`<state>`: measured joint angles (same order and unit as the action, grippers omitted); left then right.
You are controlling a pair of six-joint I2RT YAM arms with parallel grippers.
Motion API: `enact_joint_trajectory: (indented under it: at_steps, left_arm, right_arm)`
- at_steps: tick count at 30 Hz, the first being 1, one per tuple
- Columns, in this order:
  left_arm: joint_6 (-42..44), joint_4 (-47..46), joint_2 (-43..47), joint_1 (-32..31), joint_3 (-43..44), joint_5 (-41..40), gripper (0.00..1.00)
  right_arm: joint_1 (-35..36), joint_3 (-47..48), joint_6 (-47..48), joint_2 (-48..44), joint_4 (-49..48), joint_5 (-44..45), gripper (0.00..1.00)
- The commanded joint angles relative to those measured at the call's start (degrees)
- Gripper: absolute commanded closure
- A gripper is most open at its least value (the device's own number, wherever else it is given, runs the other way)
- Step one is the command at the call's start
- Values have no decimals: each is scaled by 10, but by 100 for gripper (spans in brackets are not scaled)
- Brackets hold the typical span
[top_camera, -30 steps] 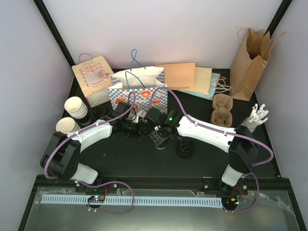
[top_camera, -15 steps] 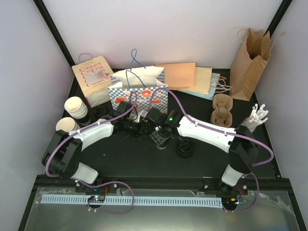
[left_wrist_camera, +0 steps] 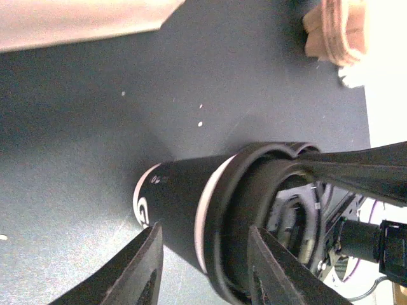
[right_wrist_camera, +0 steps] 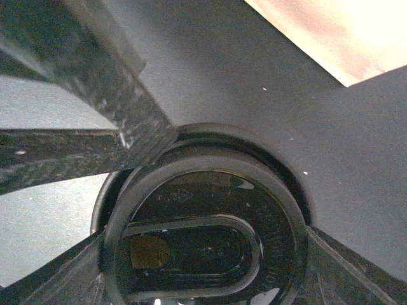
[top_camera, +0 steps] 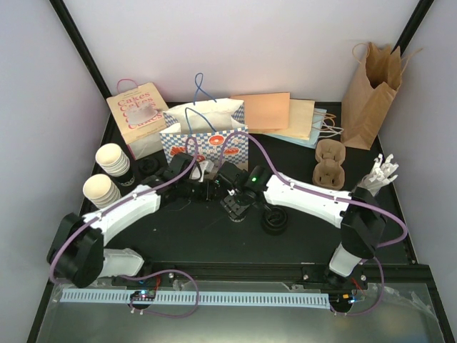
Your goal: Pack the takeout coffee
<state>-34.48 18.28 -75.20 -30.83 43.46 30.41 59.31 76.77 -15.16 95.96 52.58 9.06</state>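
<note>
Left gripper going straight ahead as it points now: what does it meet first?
The black, white-banded cup capped by the round black plastic lid, right between the left gripper's fingers; exact depth is unclear.

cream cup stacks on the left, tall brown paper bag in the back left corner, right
No: the brown paper bag stands in the back right corner, as the top external view shows. The cream cup stacks are on the left.

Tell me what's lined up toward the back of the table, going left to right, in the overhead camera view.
Cakes bag → blue patterned gift bag → flat orange bag → cardboard cup tray → tall brown paper bag.
</note>
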Motion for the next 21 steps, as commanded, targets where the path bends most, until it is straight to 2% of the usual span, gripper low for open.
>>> enact_joint_trajectory:
  at_steps: [1, 6, 15, 21]
  left_arm:
    - [15, 10, 57, -1, 6, -49, 58]
    - [22, -6, 64, -1, 7, -10, 52]
    - [26, -16, 22, -2, 7, 35, 53]
    - [33, -10, -22, -4, 6, 35, 54]
  right_arm:
    - [20, -46, 12, 25, -1, -89, 24]
    - [20, -62, 24, 4, -16, -96, 24]
    - [20, -60, 34, -3, -20, -91, 22]
    - [20, -66, 28, -17, -36, -73, 19]
